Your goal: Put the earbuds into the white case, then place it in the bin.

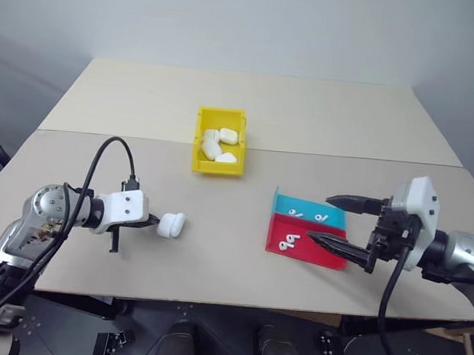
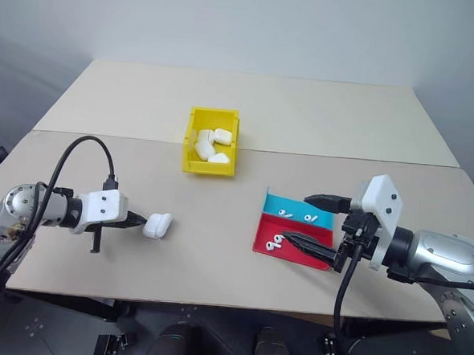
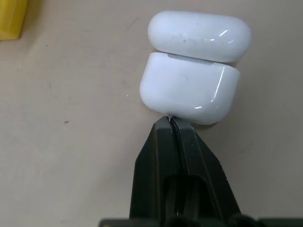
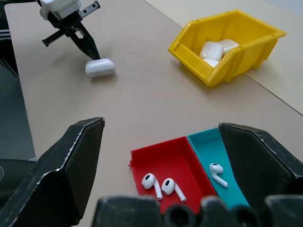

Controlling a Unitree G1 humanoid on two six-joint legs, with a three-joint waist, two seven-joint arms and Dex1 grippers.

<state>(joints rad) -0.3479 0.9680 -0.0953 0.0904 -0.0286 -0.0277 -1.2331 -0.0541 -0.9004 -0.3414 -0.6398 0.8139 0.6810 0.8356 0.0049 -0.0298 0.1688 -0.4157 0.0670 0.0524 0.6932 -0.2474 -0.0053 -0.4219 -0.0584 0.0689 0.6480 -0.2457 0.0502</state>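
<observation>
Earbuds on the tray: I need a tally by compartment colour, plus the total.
In the red compartment: 2 earbuds
In the teal compartment: 2
Total: 4

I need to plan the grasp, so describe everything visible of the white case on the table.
The white case is glossy, rounded plastic, with a hinge between lid and body; the lid is open. It lies on the tan table, between the yellow bin and the table's near edge. The left gripper, jaws shut, touches the body's edge with its tips, not gripping it.
</observation>
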